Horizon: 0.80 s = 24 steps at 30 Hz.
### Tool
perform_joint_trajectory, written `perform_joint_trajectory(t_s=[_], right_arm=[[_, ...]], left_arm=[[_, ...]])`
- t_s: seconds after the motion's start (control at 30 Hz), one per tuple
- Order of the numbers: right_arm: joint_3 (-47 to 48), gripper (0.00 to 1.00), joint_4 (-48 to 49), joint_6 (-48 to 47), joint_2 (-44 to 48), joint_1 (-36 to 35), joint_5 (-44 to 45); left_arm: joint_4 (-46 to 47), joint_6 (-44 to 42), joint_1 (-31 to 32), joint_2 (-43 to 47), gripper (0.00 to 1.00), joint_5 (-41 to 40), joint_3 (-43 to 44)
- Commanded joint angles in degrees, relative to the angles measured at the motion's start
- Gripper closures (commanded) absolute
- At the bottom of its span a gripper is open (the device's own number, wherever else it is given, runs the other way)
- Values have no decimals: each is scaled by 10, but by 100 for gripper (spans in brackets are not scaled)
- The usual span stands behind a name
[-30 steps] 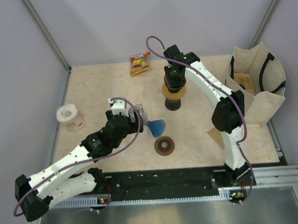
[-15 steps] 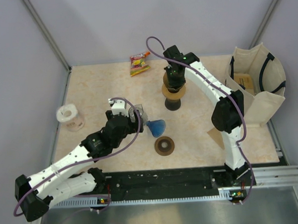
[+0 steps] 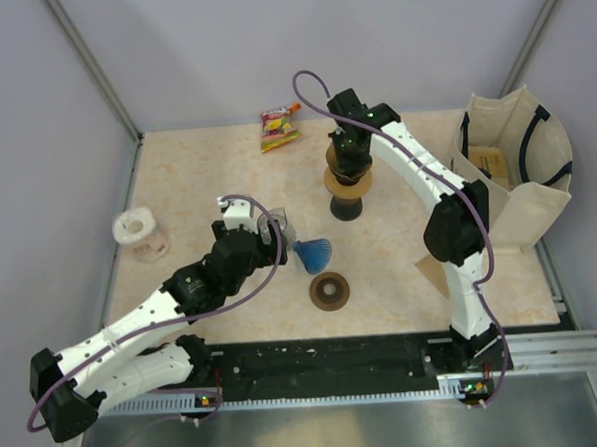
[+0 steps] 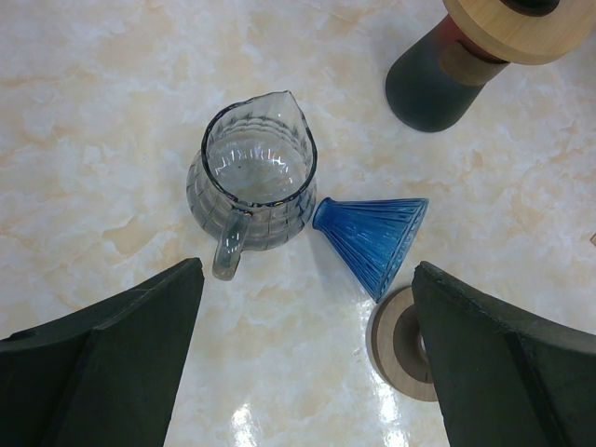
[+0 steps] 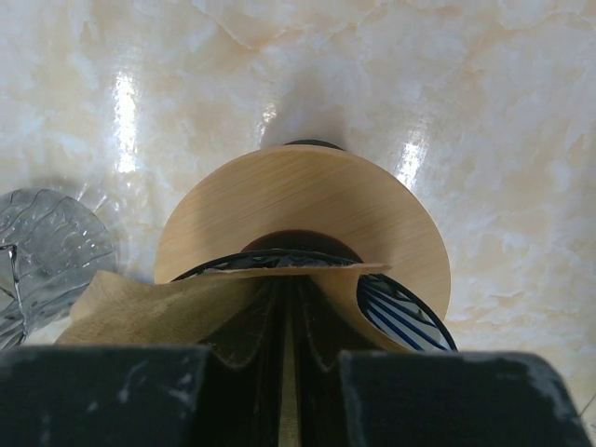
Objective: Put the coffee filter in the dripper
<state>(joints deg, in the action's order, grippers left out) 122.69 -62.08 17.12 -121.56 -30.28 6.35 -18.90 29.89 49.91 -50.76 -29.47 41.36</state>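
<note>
- The coffee filter (image 5: 186,303) is thin brown paper. I judge it almost weightless, limp, easy to crease or tear, and not slippery. A light pinch on its upper edge or fold suits it best, since a hard squeeze lower down would likely crumple the cone.
- It sits at the mouth of the dripper (image 5: 307,200), which stands on a dark stand (image 4: 433,88) toward the far edge of the tabletop (image 3: 206,168), roughly midway along it. One flap droops over the rim, so it does not look fully seated.
- The right fingers (image 5: 447,396) are drawn close together, with a fold of the paper pinched between them.
- The left fingers (image 4: 102,345) are spread wide and hold nothing. They hover above a glass jug (image 4: 256,177), a blue ribbed cone (image 4: 372,242) lying on its side just beside the jug, and a wooden ring (image 4: 400,345) nearby.
- Only the right wrist view shows the paper and the pinch clearly; from above, the arm hides the pinch and part of the paper.
- Only the top view places the dripper against the tabletop's edges.
- The left wrist view catches the stand but not the filter.
</note>
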Motion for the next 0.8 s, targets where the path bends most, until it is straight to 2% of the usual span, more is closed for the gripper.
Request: perform_joint_trajectory(t_s=[0.0, 0.67, 0.77], right_arm=[[32, 94, 7, 4, 26, -9, 11], [37, 94, -5, -1, 35, -13, 27], [39, 90, -5, -2, 35, -13, 29]], left_arm=[[23, -4, -2, 8, 1, -1, -2], [24, -4, -3, 10, 1, 3, -3], [24, -4, -3, 9, 1, 4, -3]])
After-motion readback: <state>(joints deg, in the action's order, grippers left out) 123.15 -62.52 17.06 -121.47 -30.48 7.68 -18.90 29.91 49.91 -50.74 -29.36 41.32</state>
